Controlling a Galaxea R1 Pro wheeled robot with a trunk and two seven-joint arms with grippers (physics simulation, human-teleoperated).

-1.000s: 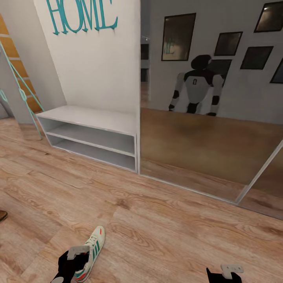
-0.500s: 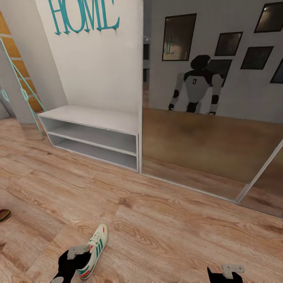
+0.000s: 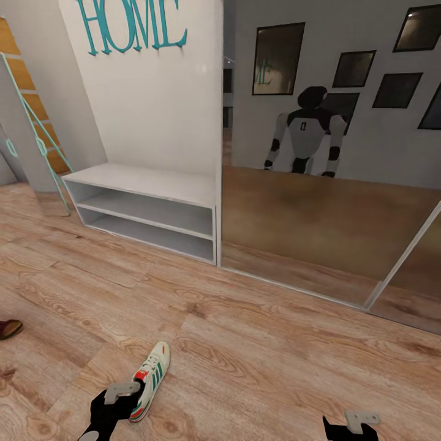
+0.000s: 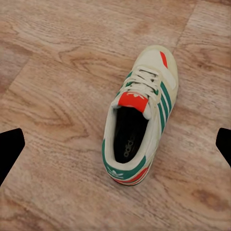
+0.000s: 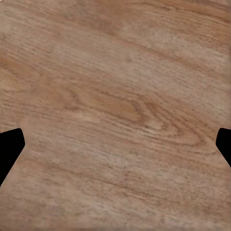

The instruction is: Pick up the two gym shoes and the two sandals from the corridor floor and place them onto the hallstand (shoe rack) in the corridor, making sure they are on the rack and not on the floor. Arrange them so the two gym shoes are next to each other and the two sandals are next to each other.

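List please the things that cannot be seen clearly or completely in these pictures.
- Gym shoe: head view, the left pincer covers its heel end.
- Dark brown item: head view, cut by the picture's edge; cannot tell what it is.
- Hallstand: head view, shelf depths lie in shadow.
- Right pincer: head view, cut by the bottom edge.
- Wall pictures: too dark to read.

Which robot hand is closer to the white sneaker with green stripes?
The left. The left gripper is right beside the cream-white green-striped sneaker, hovering open over it. The right gripper sits far off across bare wood-plank floor.
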